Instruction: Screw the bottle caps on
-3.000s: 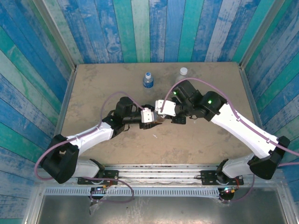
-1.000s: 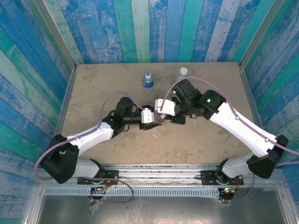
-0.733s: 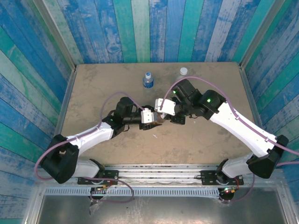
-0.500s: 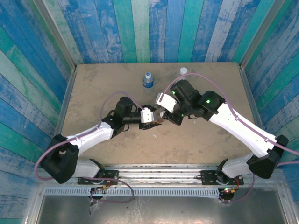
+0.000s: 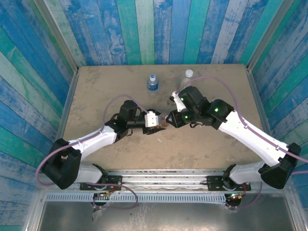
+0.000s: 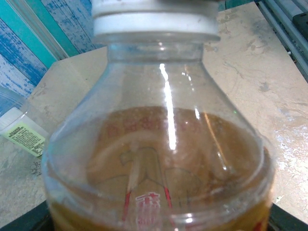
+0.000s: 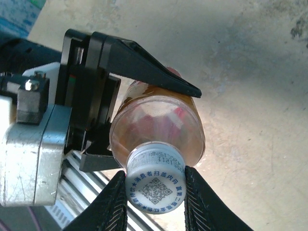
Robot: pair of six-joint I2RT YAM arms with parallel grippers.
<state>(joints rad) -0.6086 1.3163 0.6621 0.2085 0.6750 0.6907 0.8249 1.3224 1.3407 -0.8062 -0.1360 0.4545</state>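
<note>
My left gripper (image 5: 157, 120) is shut on the bottle with orange liquid and a red label (image 5: 164, 124), held above the middle of the table. That bottle (image 6: 159, 159) looms large in the left wrist view, with a white cap (image 6: 155, 21) on its neck. My right gripper (image 7: 156, 192) is shut on this white cap (image 7: 156, 185), which bears a printed code, one finger (image 7: 114, 204) on each side. The left arm's black fingers (image 7: 144, 65) clamp the bottle body (image 7: 159, 127). At the back stand the blue-label bottle with a blue cap (image 5: 152, 83) and the pale bottle with a white cap (image 5: 187, 76).
The pale bottle's green label (image 6: 23, 134) shows at the left edge of the left wrist view. Blue and green plank walls (image 5: 144, 29) close in the tan table (image 5: 96, 91) on three sides. A metal rail (image 5: 159, 175) runs along the near edge.
The right wrist has turned about the cap, its camera housing swinging from the left side round to the far side, and the forearm has shifted. The left arm and bottle stay put.
</note>
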